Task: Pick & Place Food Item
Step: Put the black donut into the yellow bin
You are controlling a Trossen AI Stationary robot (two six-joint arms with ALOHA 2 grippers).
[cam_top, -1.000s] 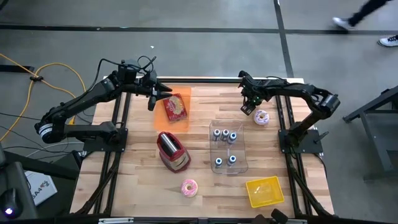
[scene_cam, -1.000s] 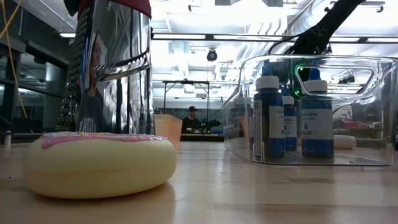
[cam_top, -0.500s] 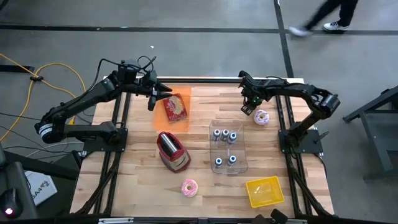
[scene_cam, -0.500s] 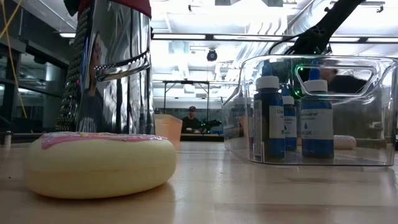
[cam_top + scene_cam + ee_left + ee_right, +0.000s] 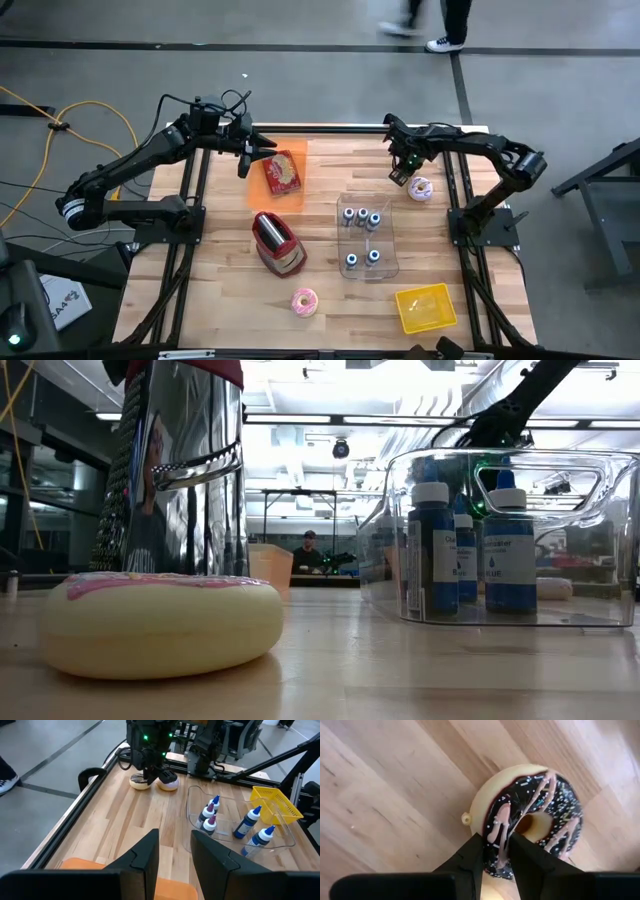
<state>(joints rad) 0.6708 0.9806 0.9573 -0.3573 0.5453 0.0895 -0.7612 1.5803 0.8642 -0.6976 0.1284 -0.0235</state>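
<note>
Currently my right gripper point(image 5: 495, 855) is at the table's far right corner, fingers pinching the near rim of the chocolate doughnut point(image 5: 530, 817), which appears to rest on the wood. A white-iced doughnut point(image 5: 421, 188) lies just beside it. My left gripper point(image 5: 173, 851) waits over the orange mat point(image 5: 278, 172), fingers slightly parted, holding nothing. Risk, in my judgement: the pinch takes only the edge, so on lifting the doughnut may pivot, slip out, or knock its neighbour.

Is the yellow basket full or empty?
Empty. From above, the yellow basket shows only its bare yellow bottom, nothing inside.
</note>
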